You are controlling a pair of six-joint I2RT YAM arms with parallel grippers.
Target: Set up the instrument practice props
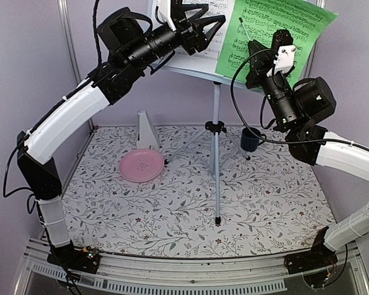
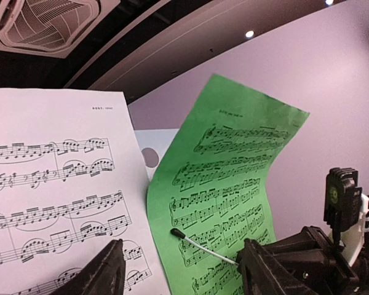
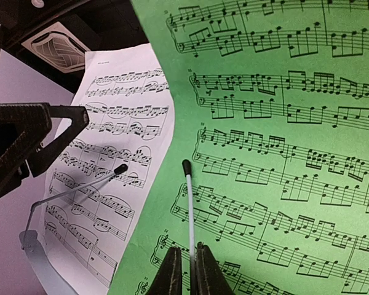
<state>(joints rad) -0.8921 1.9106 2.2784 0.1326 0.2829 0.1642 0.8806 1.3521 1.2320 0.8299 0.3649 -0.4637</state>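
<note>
High on the music stand point(image 1: 216, 110), which rises from the middle of the flowered desk point(image 1: 283, 209), the white sheet point(image 2: 49, 184) and the green sheet point(image 1: 283, 24) lean side by side, the green one to the right and curling forward at its top. From the stand's right the right hand point(image 3: 188, 246) reaches up, its jaws drawn close on either side of the stand's thin retainer wire point(image 3: 190, 203), which lies across the green page; whether they actually pinch it cannot be told. The left hand point(image 2: 182, 241) hovers in front of the white page, jaws wide apart and empty. The white metronome point(image 1: 146, 130) stands behind and left of the stand's tripod legs, next to a pink plate point(image 1: 141, 166). The likely hazard is the wire: let go carelessly or dragged sideways, it could flick the loosely propped green sheet off the stand. A nudge from either arm could rock the slender tripod.
</note>
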